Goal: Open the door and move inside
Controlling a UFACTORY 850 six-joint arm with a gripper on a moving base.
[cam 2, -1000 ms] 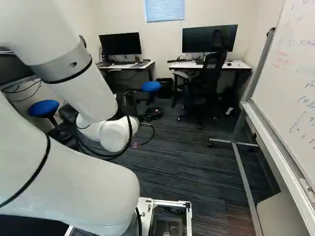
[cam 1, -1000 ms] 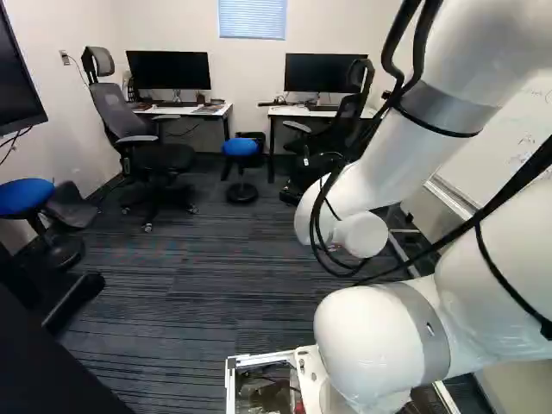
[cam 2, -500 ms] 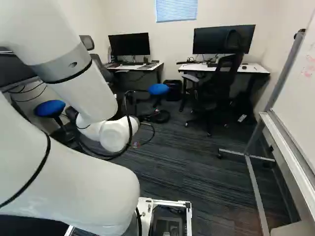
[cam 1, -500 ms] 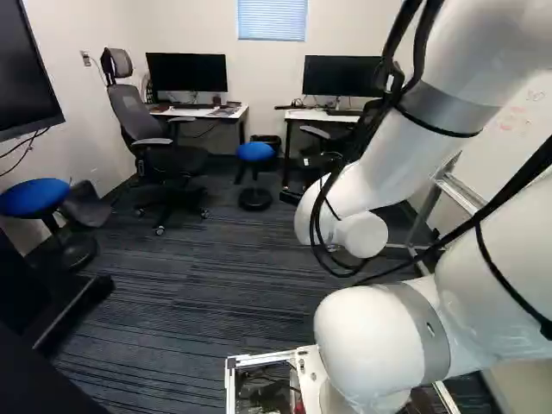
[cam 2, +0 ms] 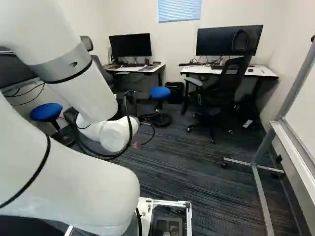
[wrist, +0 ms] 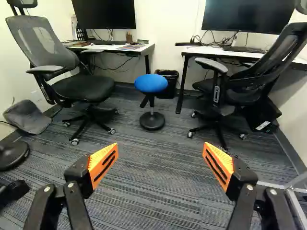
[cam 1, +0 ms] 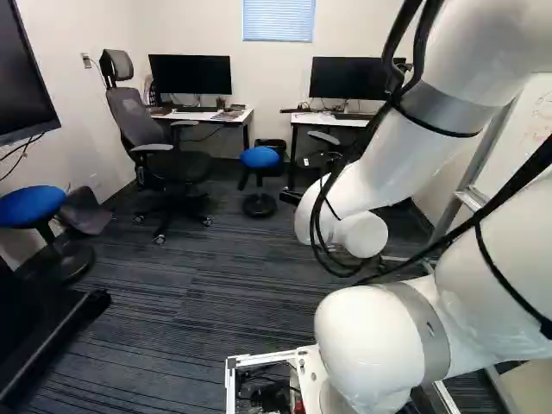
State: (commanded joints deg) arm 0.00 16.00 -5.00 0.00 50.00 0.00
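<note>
The hand [wrist: 160, 160] stands wide open, its two black fingers with orange ridged pads [wrist: 102, 163] far apart and only dark striped carpet [wrist: 153, 184] showing between them. Where the door lies relative to the hand, I cannot tell from these views. Straight ahead, beyond the fingertips, a round blue stool on a black base [wrist: 151, 84] stands in the way, with a black bin [wrist: 171, 90] just beside it. A grey mesh office chair [wrist: 84, 90] stands to the stool's left and a black mesh office chair [wrist: 261, 72] to its right, each before a white-topped counter [wrist: 115, 48] bearing a large black monitor [wrist: 104, 14]. At the right of the right base view, a whiteboard [cam 2: 305, 110] stands on a grey metal frame [cam 2: 262, 199], whose feet reach across the carpet.
</note>
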